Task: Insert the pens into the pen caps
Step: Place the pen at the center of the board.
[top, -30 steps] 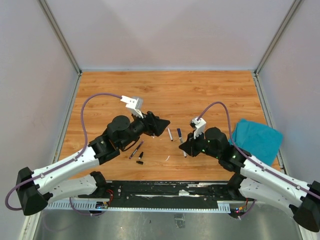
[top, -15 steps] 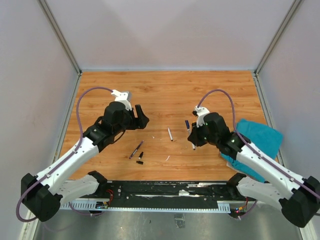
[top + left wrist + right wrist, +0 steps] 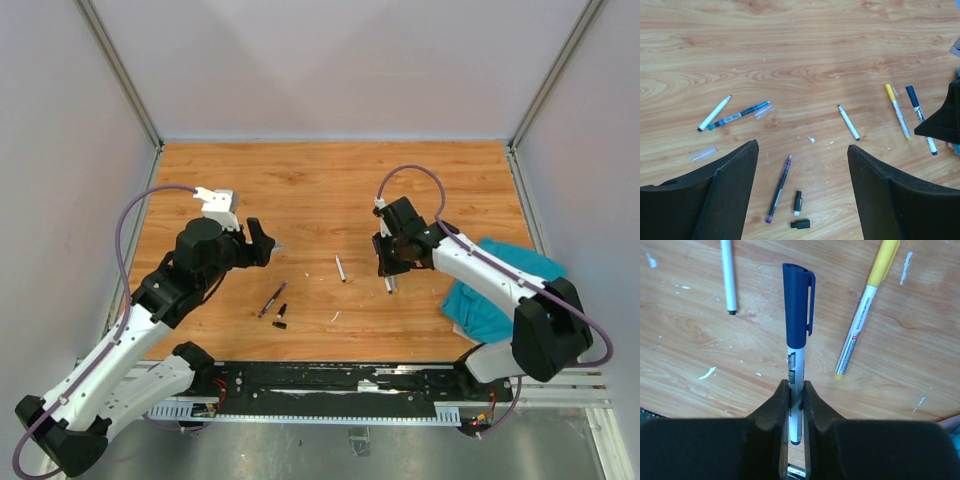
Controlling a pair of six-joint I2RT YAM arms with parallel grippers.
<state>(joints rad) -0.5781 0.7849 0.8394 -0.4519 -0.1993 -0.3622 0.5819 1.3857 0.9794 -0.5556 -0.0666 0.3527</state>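
Beside the blue-capped pen (image 3: 796,347) lies a yellow pen (image 3: 863,314).

Top camera looked steeply down from high behind the near edge over the whole wooden table (image 3: 330,180); left wrist camera viewed it from higher up, right wrist camera from close in, both sharing the yellow-capped pen (image 3: 897,111) and blue-capped pen (image 3: 797,300).
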